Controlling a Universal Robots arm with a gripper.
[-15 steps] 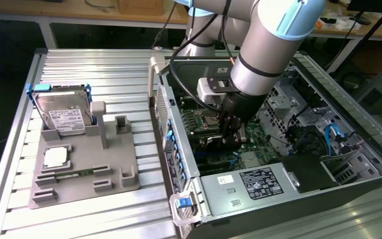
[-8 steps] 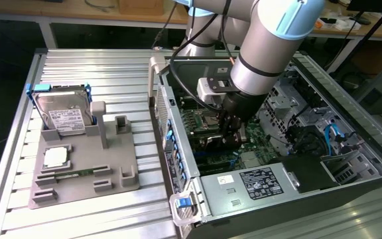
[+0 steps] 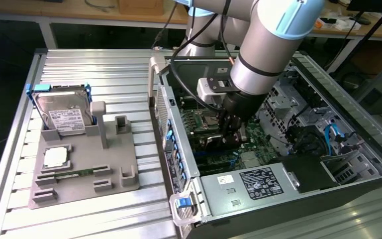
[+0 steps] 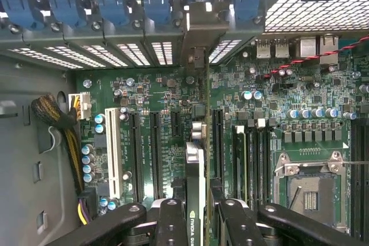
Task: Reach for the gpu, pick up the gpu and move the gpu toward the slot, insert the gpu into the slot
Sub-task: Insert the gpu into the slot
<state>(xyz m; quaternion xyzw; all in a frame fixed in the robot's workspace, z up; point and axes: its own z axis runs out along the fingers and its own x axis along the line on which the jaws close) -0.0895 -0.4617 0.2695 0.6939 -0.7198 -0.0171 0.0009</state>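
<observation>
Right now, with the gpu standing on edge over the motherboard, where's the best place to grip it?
Grip the gpu on its top edge, coming straight down from above, jaws on its two flat faces. It stands thin and upright, as the gripper has it.

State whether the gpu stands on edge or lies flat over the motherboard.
On edge. The gpu is seen edge-on between the claw fingers, its bracket end toward the case's rear wall, above the green motherboard.

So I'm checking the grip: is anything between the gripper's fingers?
Yes. In the wrist view the gpu stands edge-on between the gripper fingers, clamped above the motherboard.
</observation>
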